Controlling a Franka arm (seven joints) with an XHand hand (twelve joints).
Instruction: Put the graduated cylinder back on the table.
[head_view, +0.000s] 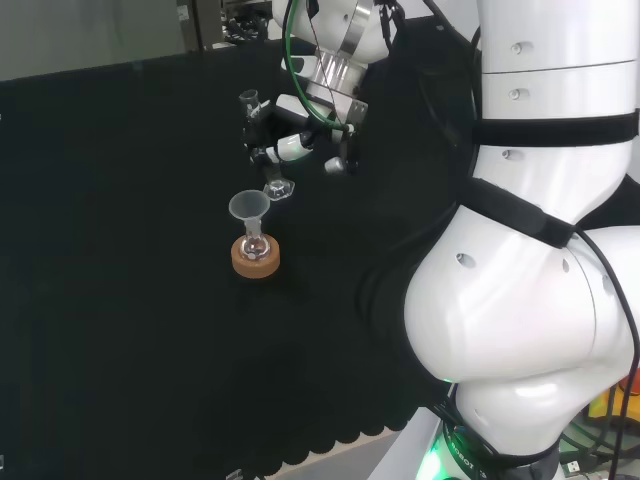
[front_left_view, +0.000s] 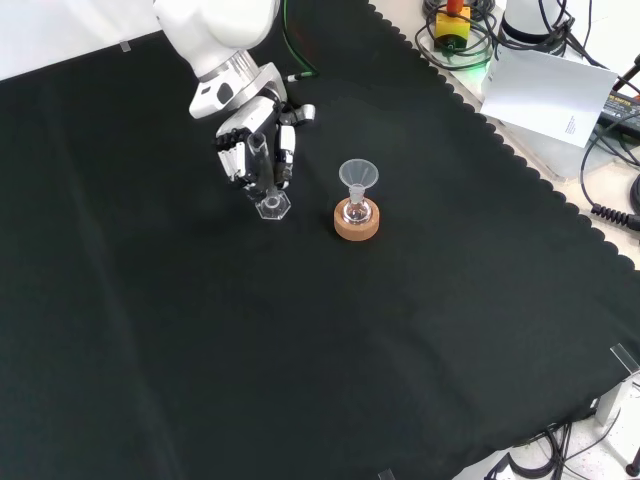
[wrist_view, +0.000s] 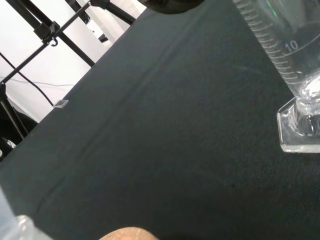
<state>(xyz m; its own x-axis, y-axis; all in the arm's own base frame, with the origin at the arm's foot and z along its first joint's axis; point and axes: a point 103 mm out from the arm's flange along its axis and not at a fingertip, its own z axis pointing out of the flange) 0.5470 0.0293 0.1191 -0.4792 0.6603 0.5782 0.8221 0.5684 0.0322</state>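
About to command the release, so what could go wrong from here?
The graduated cylinder looks slightly tilted in the hand, and its base may not sit flat yet, so it could tip when the fingers open. The funnel in the small flask on its cork ring stands nearby; a toppling cylinder might strike it.

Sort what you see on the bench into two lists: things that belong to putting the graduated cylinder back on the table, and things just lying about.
Belongs to the job:
- graduated cylinder, upright
- hand, fingers curled round the cylinder
- black cloth, where it goes

Just lying about:
- funnel in a small flask
- cork ring under the flask
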